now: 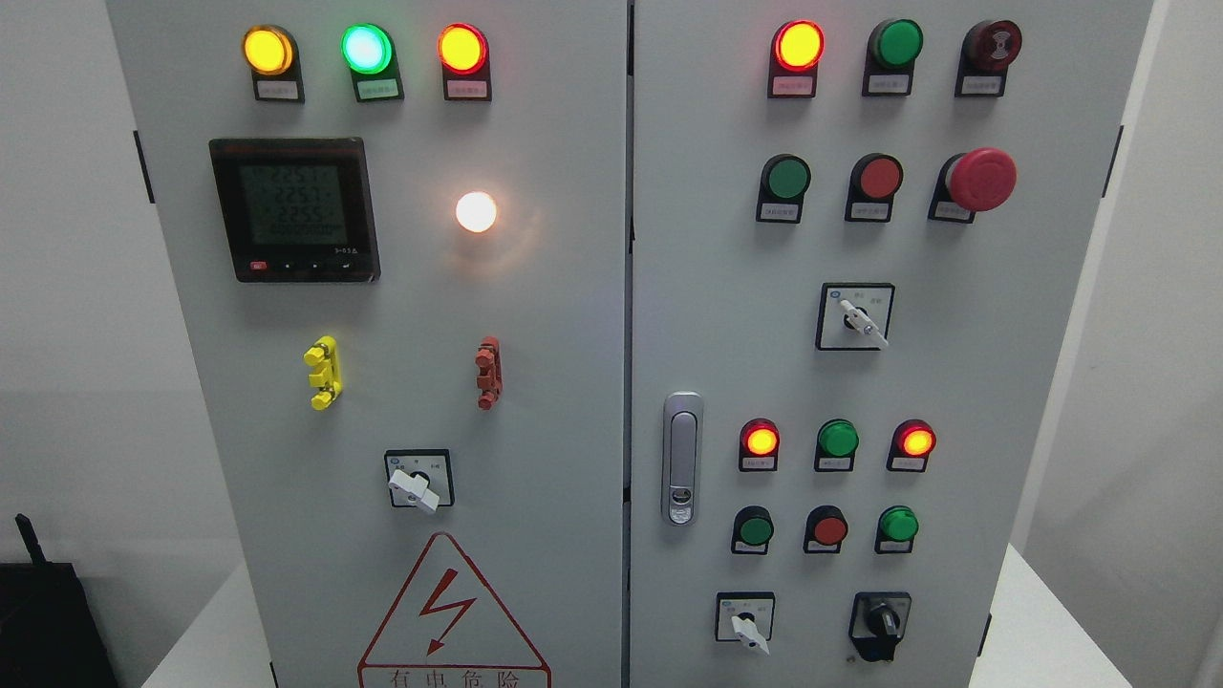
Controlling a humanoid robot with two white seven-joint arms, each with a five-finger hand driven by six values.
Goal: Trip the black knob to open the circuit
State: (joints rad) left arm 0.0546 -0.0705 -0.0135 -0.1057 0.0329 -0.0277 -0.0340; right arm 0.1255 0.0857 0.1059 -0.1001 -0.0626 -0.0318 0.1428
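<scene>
— Where did the head camera look from?
— From straight in front of the grey cabinet (573,315), close up, facing its two doors and tilted slightly down; the panel narrowed toward the bottom.
— How much did it take in?
— The doors filled most of the picture, top and bottom cut off. The white table (1041,621) showed at both lower corners, a pale wall on either side.
— Any second view?
— None, only this one.
</scene>
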